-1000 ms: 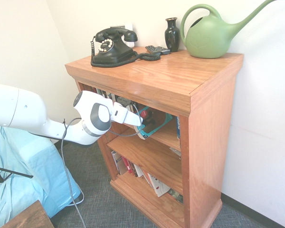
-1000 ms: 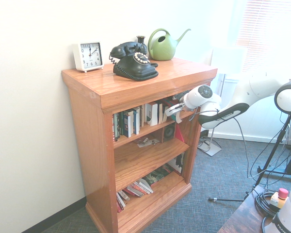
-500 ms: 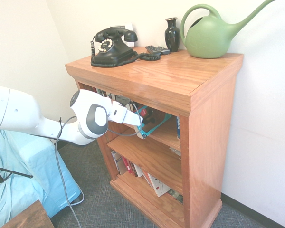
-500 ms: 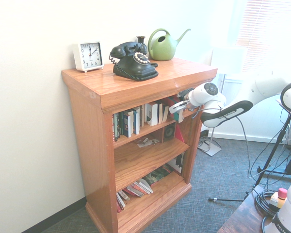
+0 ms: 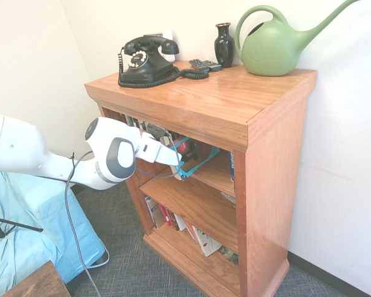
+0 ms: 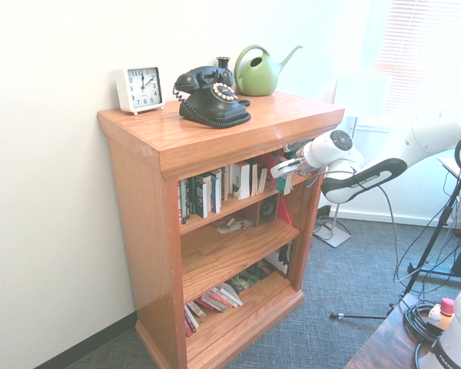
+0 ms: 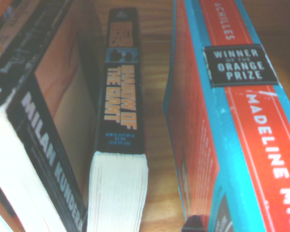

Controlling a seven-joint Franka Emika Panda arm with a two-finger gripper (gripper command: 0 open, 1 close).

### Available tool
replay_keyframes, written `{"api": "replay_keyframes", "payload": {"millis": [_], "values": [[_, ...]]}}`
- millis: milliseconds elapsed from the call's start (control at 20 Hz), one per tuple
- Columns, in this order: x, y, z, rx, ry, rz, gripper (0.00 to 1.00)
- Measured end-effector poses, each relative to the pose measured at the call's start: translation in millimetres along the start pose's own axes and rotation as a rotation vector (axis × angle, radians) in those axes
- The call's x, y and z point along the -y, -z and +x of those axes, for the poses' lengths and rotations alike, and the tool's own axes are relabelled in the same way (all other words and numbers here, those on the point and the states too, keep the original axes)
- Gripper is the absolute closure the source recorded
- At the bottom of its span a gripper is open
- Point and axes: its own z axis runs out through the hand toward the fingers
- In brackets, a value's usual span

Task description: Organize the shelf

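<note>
Your end effector is pinching the red-and-teal book at the front of the shelf, centre frame. You're probably shelving it on the upper level; next, square its spine and ease it inward. Mind the overhanging top edge above; bare board separates it from the slim black paperback.

We see the shelf, an upright reddish-brown wooden bookcase with a thick overhanging top and solid sides, standing on the carpet near the wall, its front open.
</note>
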Motion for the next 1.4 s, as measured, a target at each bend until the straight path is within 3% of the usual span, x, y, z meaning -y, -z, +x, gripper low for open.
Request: {"api": "replay_keyframes", "payload": {"millis": [550,600,1400], "values": [[7,-15,2,0.013,-0.003,0.01,1.0],[7,-15,2,0.013,-0.001,0.011,0.0],[7,-14,3,0.011,0.017,0.013,0.0]]}}
